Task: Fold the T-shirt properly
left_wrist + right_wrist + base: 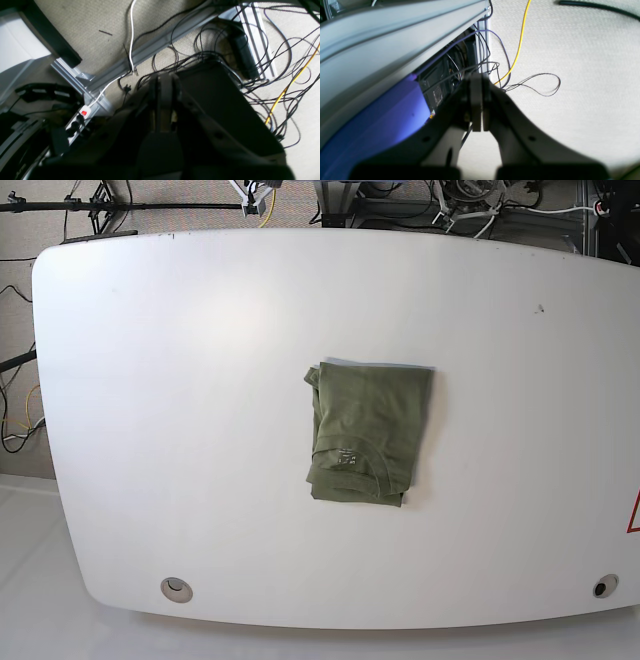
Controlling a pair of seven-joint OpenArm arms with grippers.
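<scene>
Shirt (367,432) lies as a compact folded rectangle near the middle of the table (180,380), collar and pale neck label facing up at the near end. Edges roughly squared; the left side shows slight layering and the near hem is a little uneven.

The left arm appears at the top of the base view. Left gripper (165,82): jaws pressed together, nothing between them; past it only floor, a tangle of cables (275,82) and a power strip (80,117) off to its left. Right gripper (477,100): jaws likewise pressed together and empty, a frame rail (395,37) to its left, carpet and a yellow cable (520,42) beyond its tips. The shirt is well away from both grippers and out of either wrist view.

Judgement: folding looks done, arms parked near table level. At most a minor tidy of the left edge is left.
</scene>
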